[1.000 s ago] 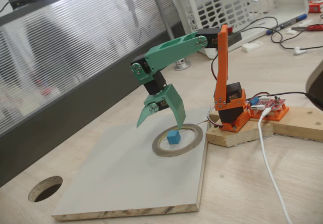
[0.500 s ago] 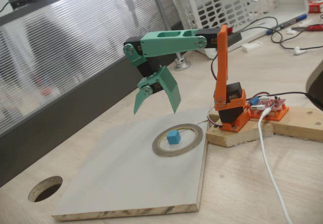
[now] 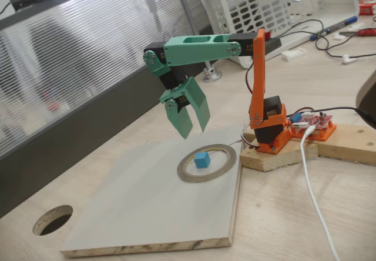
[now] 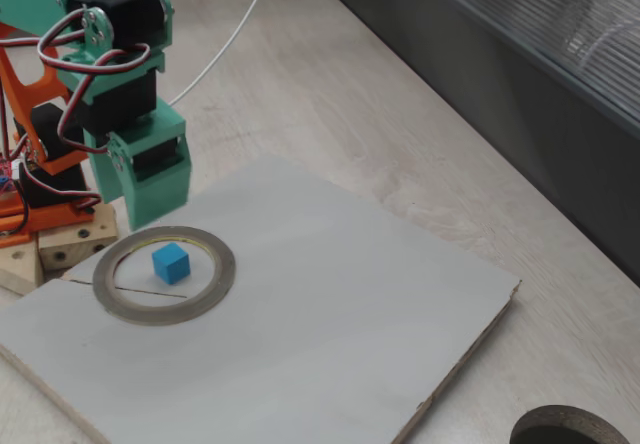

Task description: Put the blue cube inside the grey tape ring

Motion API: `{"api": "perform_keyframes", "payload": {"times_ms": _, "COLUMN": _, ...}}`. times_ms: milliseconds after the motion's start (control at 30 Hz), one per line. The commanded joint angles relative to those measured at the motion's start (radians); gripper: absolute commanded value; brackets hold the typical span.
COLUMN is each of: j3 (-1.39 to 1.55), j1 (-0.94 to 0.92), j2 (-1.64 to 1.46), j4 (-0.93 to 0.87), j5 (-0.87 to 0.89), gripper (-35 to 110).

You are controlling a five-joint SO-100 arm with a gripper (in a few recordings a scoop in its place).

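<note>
The placing step looks finished: the blue cube [image 3: 201,160] sits flat on the pale board [image 3: 147,214] inside the grey tape ring [image 3: 207,163], free of the rim all round in both fixed views and a little off-centre toward the arm's base in a fixed view [image 4: 171,262]. The tool [image 3: 192,127] hangs in the air above the ring's far edge, holding nothing, its two green fingers only partly closed, with a clear gap at the tips. By my reading nothing is left but to pull the arm away — and that calls only for keeping the fingers high enough not to clip the ring or nudge the cube. The cube is small, bright sky-blue and matte, with crisp edges; the ring is wide, flat and thin, its inner rim pale yellowish, its opening far larger than the cube.
</note>
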State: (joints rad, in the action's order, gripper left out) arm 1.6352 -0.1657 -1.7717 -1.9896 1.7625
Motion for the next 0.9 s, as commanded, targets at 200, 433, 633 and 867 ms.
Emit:
{"api": "perform_keyframes", "payload": {"times_ms": 200, "j3": -0.029, "j1": -0.014, "j2": -0.034, "j4": -0.025, "j5": 0.002, "gripper": -2}}
{"api": "perform_keyframes", "payload": {"times_ms": 433, "j3": -0.029, "j1": -0.003, "j2": -0.112, "j4": -0.025, "j5": 0.000, "gripper": -1}}
{"api": "perform_keyframes", "payload": {"times_ms": 633, "j3": -0.026, "j1": -0.003, "j2": -0.196, "j4": -0.025, "j5": -0.002, "gripper": -1}}
{"api": "perform_keyframes", "payload": {"times_ms": 867, "j3": -0.014, "j1": -0.003, "j2": -0.183, "j4": -0.025, "j5": -0.002, "gripper": -1}}
